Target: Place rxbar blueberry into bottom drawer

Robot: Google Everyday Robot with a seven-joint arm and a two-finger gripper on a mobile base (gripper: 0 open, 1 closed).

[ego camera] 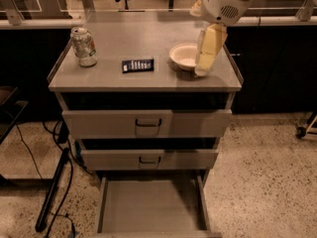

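The rxbar blueberry, a small flat dark bar with white lettering, lies on the grey cabinet top near its middle. The bottom drawer is pulled open below, and its flat grey inside is bare. My gripper, pale yellow under a white arm housing, hangs over the right part of the cabinet top. It covers the right side of a white bowl. It is to the right of the bar and holds nothing that I can see.
A soda can stands at the left of the cabinet top. The top drawer and middle drawer, both with handles, are closed. Black cables and a stand leg lie on the speckled floor at the left.
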